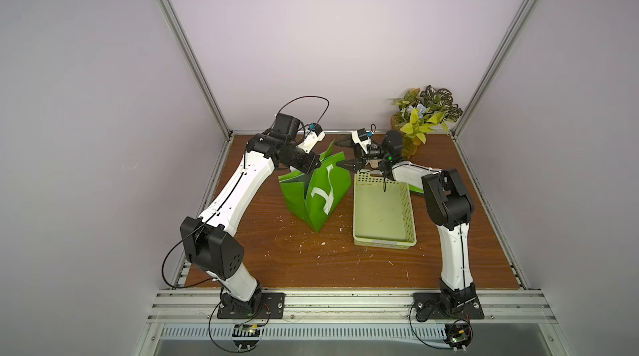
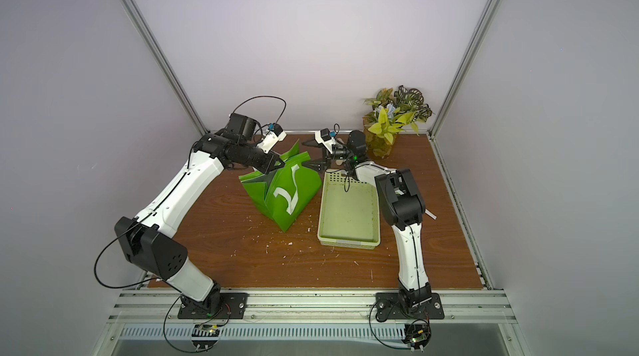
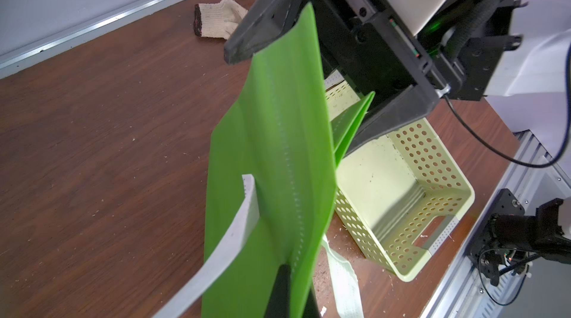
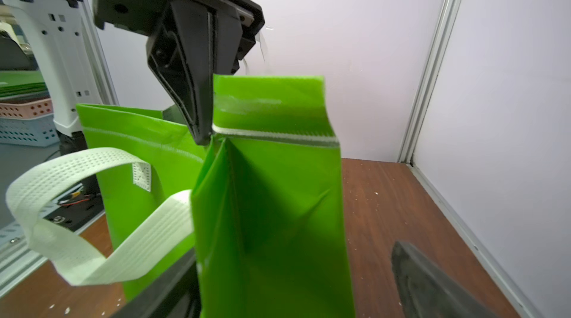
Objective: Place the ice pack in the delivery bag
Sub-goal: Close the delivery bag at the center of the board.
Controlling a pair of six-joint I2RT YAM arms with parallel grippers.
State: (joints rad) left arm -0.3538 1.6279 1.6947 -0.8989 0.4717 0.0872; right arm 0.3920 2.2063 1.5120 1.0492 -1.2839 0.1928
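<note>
The delivery bag (image 1: 321, 195) (image 2: 287, 195) is bright green with white strap handles and stands on the wooden table between my two arms. My left gripper (image 1: 312, 170) (image 3: 285, 288) is shut on the bag's top rim (image 4: 204, 137) and holds it up. My right gripper (image 1: 340, 154) (image 4: 296, 285) is open wide at the bag's far end. Its jaws stand on either side of the bag's narrow end panel (image 4: 272, 208), and one finger (image 4: 432, 285) is well clear of the fabric. The ice pack is out of view.
A pale green perforated basket (image 1: 383, 241) (image 3: 432, 208) stands right of the bag, under the right arm. A potted plant (image 1: 425, 115) fills the back right corner. A beige glove (image 3: 216, 21) lies by the back wall. White crumbs dot the table.
</note>
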